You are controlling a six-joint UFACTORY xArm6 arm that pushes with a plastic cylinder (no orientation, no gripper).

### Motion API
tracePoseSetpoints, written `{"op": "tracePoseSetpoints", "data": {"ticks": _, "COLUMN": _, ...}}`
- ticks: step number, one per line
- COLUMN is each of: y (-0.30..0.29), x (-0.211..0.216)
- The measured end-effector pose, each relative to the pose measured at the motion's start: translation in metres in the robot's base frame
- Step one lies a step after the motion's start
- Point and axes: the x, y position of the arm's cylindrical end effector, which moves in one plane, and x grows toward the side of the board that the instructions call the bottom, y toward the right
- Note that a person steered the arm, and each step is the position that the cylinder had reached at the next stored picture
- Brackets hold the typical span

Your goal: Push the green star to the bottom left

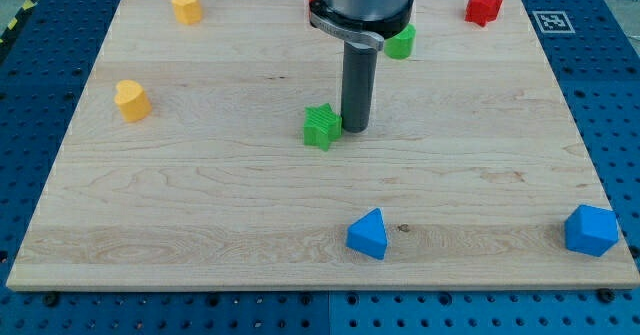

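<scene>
The green star (321, 126) lies near the middle of the wooden board (200, 205). My tip (355, 127) stands just to the star's right, touching or nearly touching its right edge. The dark rod rises from there to the arm's head at the view's top.
A second green block (401, 43) sits partly behind the arm's head. A red block (482, 6) is at the top right. A yellow block (186, 6) is at the top left and another yellow block (131, 100) at the left. A blue block (368, 234) and another blue block (590, 230) lie near the bottom edge.
</scene>
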Motion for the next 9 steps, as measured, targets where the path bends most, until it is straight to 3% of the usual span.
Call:
{"op": "tracePoseSetpoints", "data": {"ticks": 2, "y": -0.017, "x": -0.022}}
{"op": "tracePoseSetpoints", "data": {"ticks": 4, "y": -0.017, "x": 0.019}}
{"op": "tracePoseSetpoints", "data": {"ticks": 9, "y": -0.095, "x": 0.013}}
